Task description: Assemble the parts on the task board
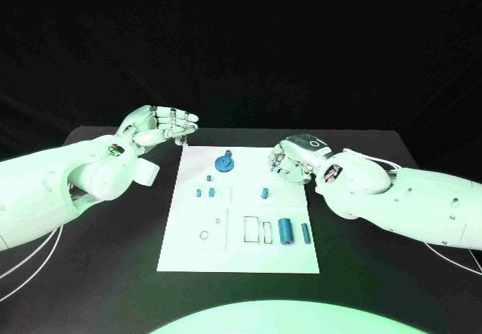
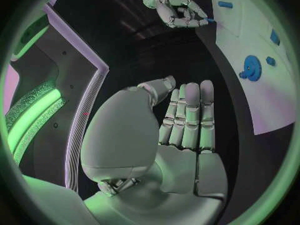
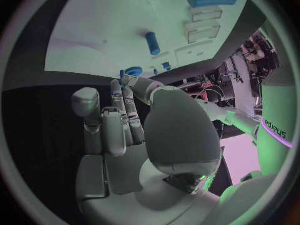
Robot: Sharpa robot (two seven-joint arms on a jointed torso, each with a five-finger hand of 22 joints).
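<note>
The white task board (image 1: 241, 243) lies in the middle of the black table. On it are a blue gear (image 1: 225, 164) at the far end, small blue parts (image 1: 214, 188) (image 1: 265, 193) in the middle and two blue cylinders (image 1: 286, 230) near the front right. My left hand (image 1: 161, 125) is raised off the board's far left corner, fingers straight (image 2: 187, 120), holding nothing. My right hand (image 1: 294, 160) hovers at the board's far right edge with its fingers curled in. A blue sliver (image 2: 209, 20) shows at its fingertips; I cannot tell whether it is held.
Black table (image 1: 111, 278) surrounds the board on all sides. Rectangular slots (image 1: 251, 228) and a round hole (image 1: 204, 235) mark the board's near half. The gear (image 2: 250, 67) also appears in the left wrist view.
</note>
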